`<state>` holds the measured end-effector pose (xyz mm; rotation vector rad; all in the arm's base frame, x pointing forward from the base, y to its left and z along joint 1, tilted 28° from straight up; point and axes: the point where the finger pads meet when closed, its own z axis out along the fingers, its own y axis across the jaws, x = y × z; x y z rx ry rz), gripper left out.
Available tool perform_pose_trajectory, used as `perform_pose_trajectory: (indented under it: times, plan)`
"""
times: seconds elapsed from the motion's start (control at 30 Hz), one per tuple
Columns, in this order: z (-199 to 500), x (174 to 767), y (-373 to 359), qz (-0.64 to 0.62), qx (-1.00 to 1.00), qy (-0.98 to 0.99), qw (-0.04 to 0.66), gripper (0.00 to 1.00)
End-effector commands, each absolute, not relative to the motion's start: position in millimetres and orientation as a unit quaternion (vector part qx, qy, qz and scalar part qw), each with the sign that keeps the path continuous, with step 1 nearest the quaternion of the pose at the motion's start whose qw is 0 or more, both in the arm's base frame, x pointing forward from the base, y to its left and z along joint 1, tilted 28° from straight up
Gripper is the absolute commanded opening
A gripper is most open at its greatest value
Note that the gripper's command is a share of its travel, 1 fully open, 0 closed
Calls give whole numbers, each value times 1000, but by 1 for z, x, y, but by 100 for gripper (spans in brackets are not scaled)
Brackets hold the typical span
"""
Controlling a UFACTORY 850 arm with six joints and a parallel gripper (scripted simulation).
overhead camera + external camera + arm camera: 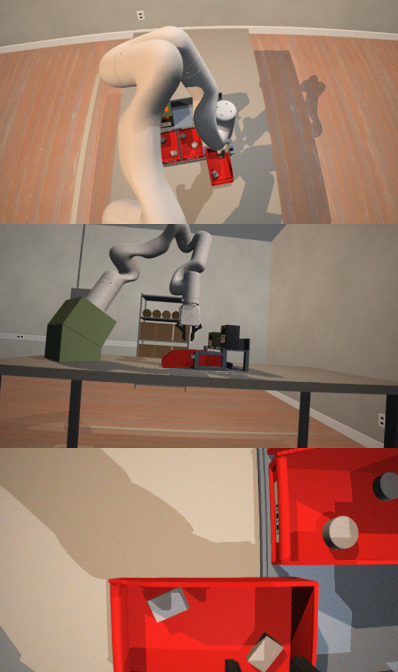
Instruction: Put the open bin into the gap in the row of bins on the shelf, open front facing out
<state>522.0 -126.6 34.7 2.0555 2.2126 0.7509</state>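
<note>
The open red bin [219,168] lies on the table just in front of the low grey shelf [223,357], with its far end at the shelf's right gap. In the wrist view the bin [212,623] holds two grey cubes [168,604] [264,652]. Two red bins [170,146] [190,142] sit in the shelf to the left of the gap; one shows in the wrist view [332,508] with grey cylinders in it. My gripper [189,332] hangs straight down, well above the bin's shelf-side end. Its fingers are partly open and hold nothing.
Dark boxes [227,337] stand on the shelf's top board. My green base block [78,332] stands at the table's left. A rack with cartons [160,328] stands by the back wall, off the table.
</note>
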Motion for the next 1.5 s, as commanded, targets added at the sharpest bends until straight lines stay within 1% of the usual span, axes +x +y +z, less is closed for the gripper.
perform_pose_trajectory:
  times: [0.0,0.2,0.37,0.77,0.93,1.33,1.47]
  plan:
    - [35,521,-127,241,660,711,16,34]
    - [35,521,-127,241,660,711,16,34]
    - [8,479,-129,241,660,711,16,34]
    - [8,479,-129,241,660,711,16,34]
    - [-22,434,-131,241,660,711,16,34]
    - [-22,434,-131,241,660,711,16,34]
    - [-34,414,-132,241,660,711,15,34]
